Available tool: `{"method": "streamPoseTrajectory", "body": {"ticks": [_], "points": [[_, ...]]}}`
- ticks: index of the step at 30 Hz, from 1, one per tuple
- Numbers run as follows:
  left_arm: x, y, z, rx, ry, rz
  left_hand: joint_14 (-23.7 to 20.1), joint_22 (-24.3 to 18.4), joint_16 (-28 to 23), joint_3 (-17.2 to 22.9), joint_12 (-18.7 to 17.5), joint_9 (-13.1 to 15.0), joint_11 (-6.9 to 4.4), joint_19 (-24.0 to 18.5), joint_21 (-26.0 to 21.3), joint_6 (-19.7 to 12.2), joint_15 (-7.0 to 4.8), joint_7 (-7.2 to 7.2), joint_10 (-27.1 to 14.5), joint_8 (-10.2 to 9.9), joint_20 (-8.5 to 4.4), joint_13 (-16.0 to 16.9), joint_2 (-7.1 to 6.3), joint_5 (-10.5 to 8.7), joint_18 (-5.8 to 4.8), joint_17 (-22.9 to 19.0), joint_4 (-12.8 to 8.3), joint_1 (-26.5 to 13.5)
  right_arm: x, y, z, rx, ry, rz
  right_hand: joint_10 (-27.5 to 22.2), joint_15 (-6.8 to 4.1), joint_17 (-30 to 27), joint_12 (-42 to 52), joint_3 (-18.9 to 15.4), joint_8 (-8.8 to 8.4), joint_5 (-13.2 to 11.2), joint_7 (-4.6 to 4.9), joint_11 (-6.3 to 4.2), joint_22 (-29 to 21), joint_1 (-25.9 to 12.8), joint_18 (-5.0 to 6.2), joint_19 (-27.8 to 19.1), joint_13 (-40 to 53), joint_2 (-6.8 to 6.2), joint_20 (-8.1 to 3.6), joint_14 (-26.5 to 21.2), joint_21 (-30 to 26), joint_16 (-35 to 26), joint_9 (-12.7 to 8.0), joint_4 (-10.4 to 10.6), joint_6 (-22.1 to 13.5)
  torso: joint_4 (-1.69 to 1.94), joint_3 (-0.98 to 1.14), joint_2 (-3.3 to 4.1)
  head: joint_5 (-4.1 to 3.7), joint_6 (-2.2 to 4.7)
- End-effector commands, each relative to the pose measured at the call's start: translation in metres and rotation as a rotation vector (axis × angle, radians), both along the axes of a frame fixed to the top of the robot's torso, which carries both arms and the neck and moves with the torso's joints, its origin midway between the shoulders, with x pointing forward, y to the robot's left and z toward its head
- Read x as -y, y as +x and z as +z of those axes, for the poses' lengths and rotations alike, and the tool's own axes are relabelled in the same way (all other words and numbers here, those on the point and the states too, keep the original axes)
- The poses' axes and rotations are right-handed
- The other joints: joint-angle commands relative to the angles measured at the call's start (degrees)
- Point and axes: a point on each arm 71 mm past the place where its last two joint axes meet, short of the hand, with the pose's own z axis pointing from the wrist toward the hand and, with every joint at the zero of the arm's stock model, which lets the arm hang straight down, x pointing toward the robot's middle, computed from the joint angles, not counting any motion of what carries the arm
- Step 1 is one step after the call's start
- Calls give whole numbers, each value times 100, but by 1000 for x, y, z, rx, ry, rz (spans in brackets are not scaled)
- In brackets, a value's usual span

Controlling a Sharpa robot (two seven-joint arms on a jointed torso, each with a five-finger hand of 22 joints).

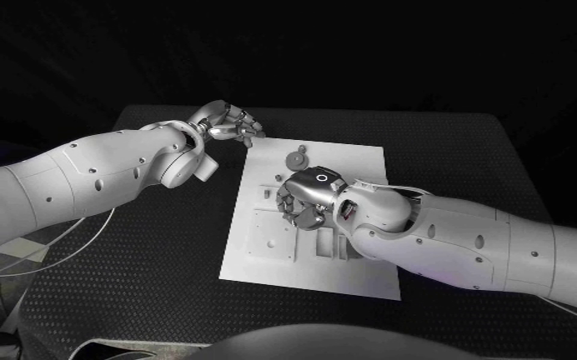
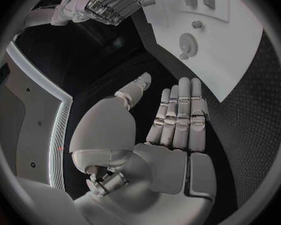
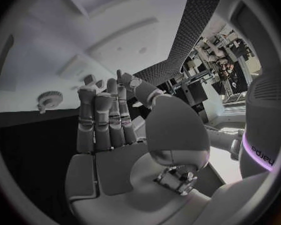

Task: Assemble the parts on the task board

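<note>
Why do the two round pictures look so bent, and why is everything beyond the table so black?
Both wrist views come through fisheye lenses, so in the left wrist view the task board has curved edges beyond the left hand; the right wrist view bends the board behind the right hand too. In the head view, light falls on the board and arms, while the surroundings stay dark.

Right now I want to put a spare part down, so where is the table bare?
Bare black table lies beside the task board, under the left arm, and beyond its far edge. The board's middle is crowded: the right hand hovers there, and the left hand sits at its far corner.
</note>
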Motion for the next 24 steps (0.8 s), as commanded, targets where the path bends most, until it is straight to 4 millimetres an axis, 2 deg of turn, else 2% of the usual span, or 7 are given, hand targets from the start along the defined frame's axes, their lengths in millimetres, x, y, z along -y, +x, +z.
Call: {"method": "streamPoseTrajectory", "body": {"ticks": [1,24], "points": [[3,0,1,3,-5,-14,39,-6,-36,-22,-27,-9,19,38,3,-32,18,4,24,7,-3,-6,5,26,10,7,3,28,-1,-2,-2,-6,-24,21,35,-28,6,-26,30,37,16,13,-17,119,-10,305,-12,6,55,-38,-3,35,-8,11,-8,-13,-11,-2,-7,17,-4],[3,-1,1,1,-6,-17,42,-9,-51,-25,-29,-11,20,38,2,-30,19,3,25,10,-3,-7,6,25,9,23,3,26,0,-5,-17,-24,-48,18,36,-26,16,-33,26,32,18,16,-15,119,-24,305,-20,10,67,-35,-7,36,-10,22,-8,-21,-11,3,-5,21,-40]]}}
